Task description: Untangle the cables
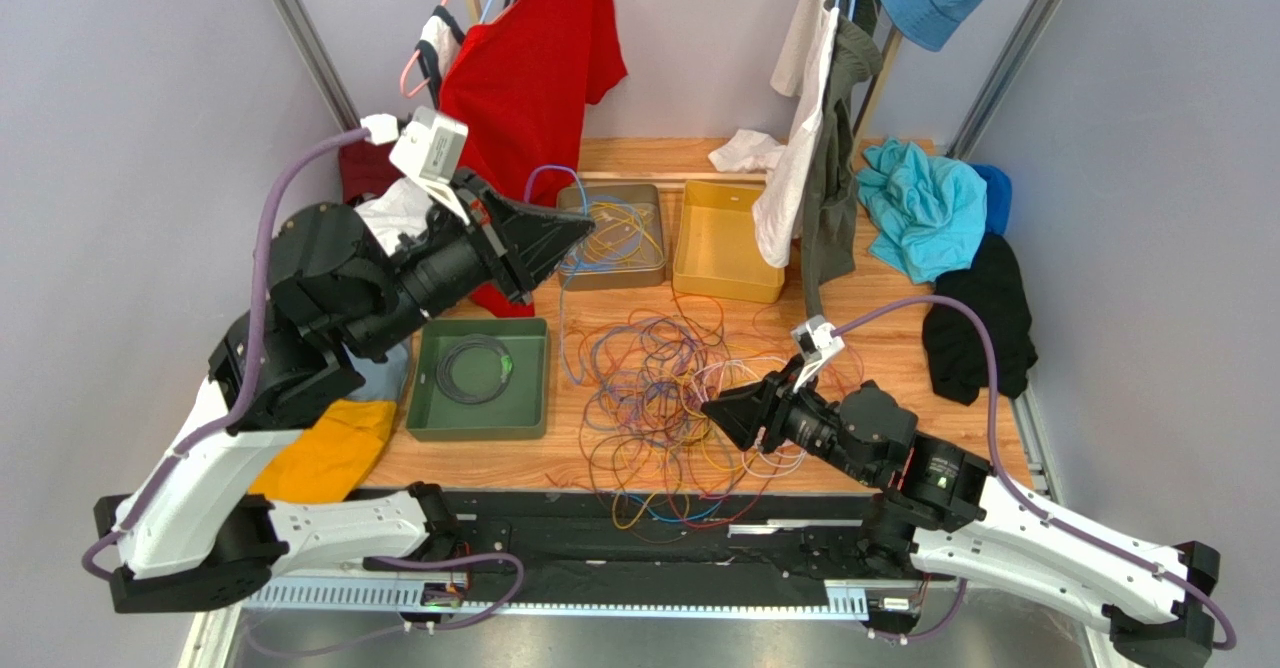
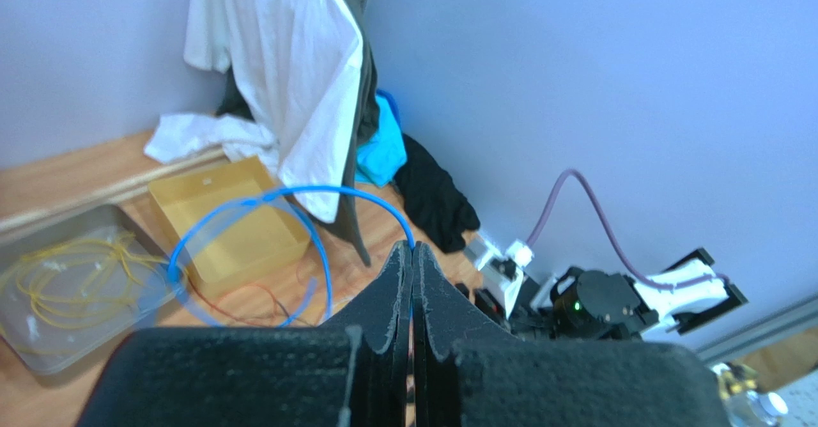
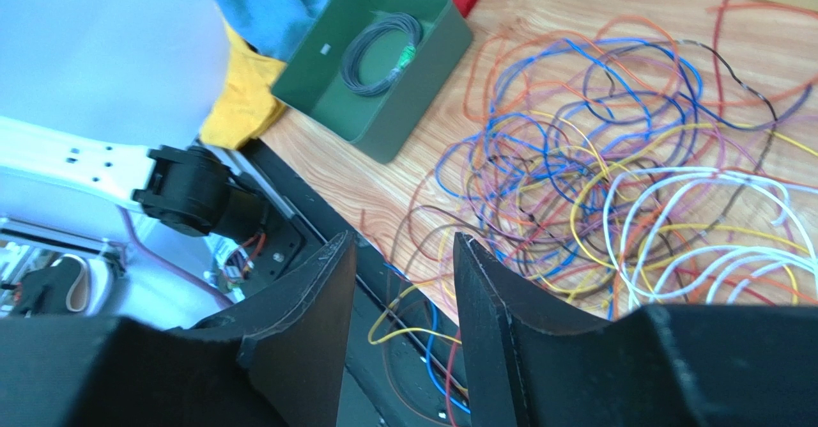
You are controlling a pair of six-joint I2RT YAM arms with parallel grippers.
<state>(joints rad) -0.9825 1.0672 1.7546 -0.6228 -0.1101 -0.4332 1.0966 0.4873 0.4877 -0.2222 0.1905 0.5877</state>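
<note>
Jaws of the left gripper (image 2: 413, 254) are pressed together on one end of a blue cable (image 2: 317, 190), which arcs away in a wide loop. This gripper hangs past the far right corner of the green bin (image 1: 481, 431), by a grey tray (image 1: 616, 278) holding yellow cables (image 2: 67, 274). Jaws of the right gripper (image 3: 403, 240) stand apart with nothing between them, high over the tangle (image 1: 661, 383) of many-coloured cables just right of the bin. A dark coil (image 1: 476, 368) lies inside the bin.
</note>
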